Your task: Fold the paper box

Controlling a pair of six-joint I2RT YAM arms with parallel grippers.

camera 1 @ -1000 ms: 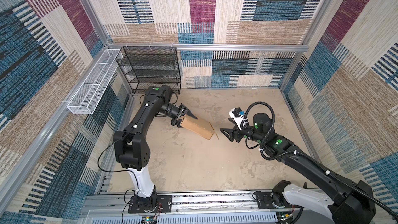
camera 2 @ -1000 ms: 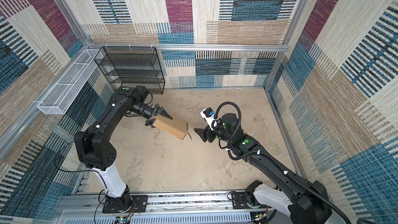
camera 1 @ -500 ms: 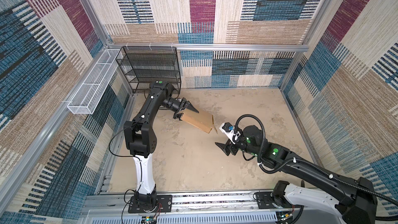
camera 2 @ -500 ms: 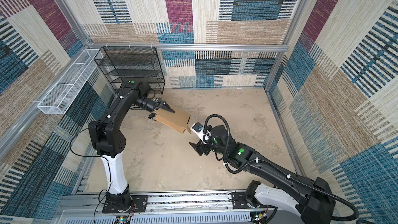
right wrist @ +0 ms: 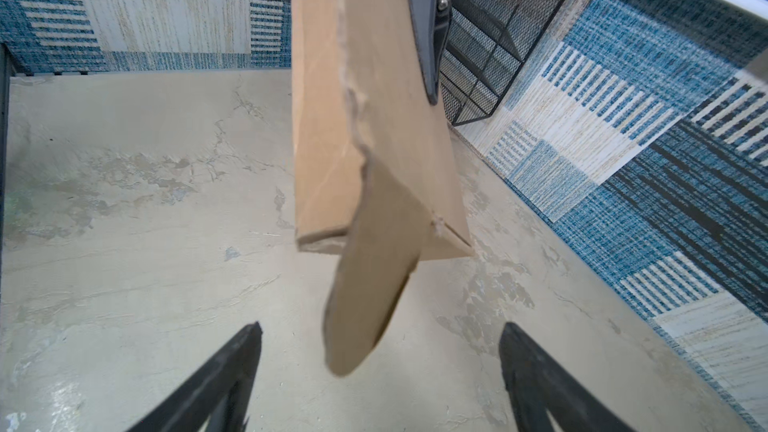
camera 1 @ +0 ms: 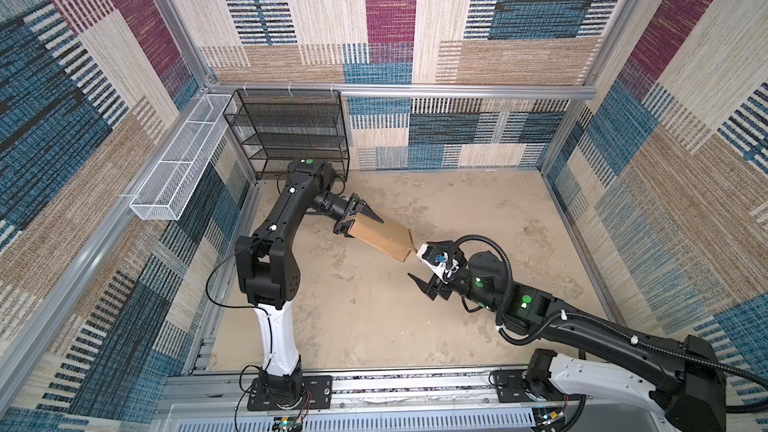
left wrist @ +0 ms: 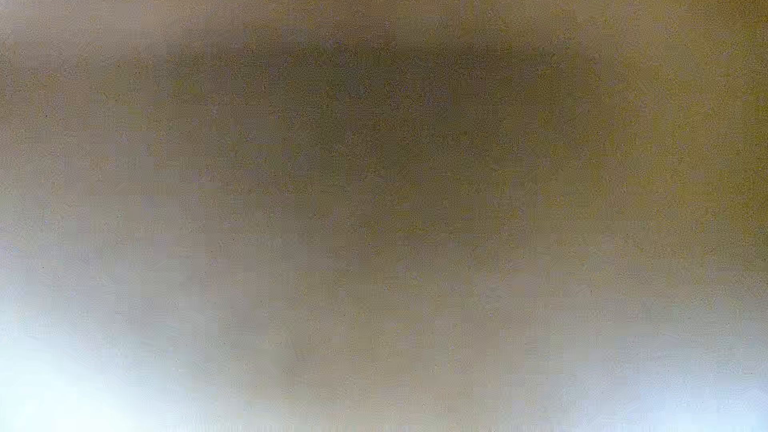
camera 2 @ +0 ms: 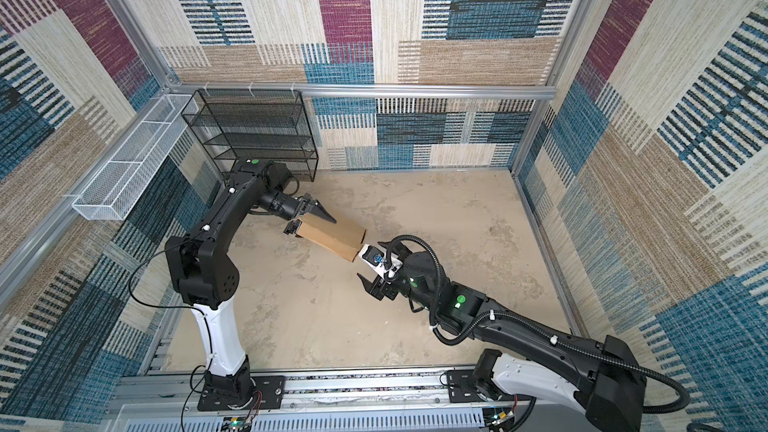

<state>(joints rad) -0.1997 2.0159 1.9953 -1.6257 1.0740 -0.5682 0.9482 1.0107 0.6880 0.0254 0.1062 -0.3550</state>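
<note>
Gripping one short end of the paper box, the left end effector is clamped on the cardboard, with one dark finger laid along its upper face. The box is plain brown corrugated board folded into a long, shallow rectangular shape. In both top views it slants from the left end effector toward the middle of the tabletop, and its free end is just beside the right end effector.

The right wrist view adds detail that the top views do not give. There the paper box appears lifted off the tabletop, with a ragged, torn-looking edge along one seam. A rounded flap hangs loose from the near end. The right end effector is spread wide, one finger on each side of that flap, and touches nothing.

The left wrist view is only a tan-grey blur.

The top views show the black wire rack against the back wall and the white wire basket on the side rail, both well apart from the box.
</note>
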